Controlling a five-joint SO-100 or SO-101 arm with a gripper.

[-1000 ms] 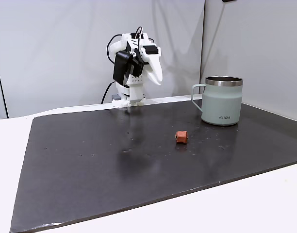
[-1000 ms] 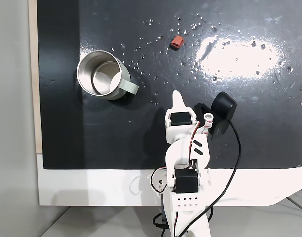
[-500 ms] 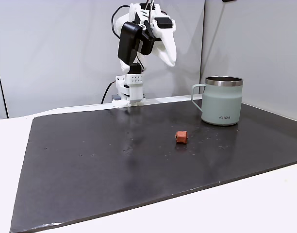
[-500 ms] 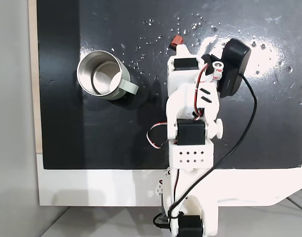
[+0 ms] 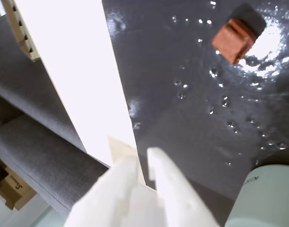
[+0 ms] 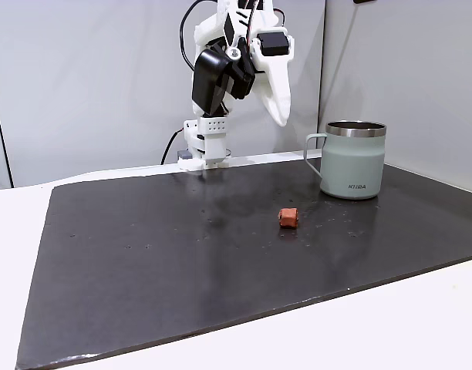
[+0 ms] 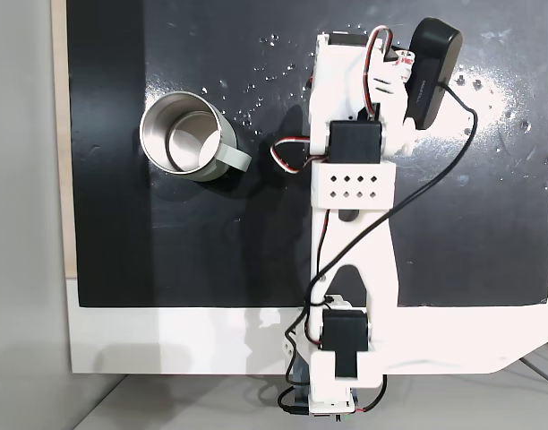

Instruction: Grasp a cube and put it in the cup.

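**Cube lying loose on the mat, arm raised above it**

The cube (image 6: 288, 218) is sitting on the dark mat (image 6: 143, 254), well apart from the cup (image 6: 352, 160), which is standing upright to its right in a fixed view. In the wrist view the cube (image 5: 234, 39) is lying ahead of the fingertips with bare mat between. The gripper (image 6: 280, 116) is hanging high above the mat, its fingers (image 5: 165, 177) nearly together and holding nothing.
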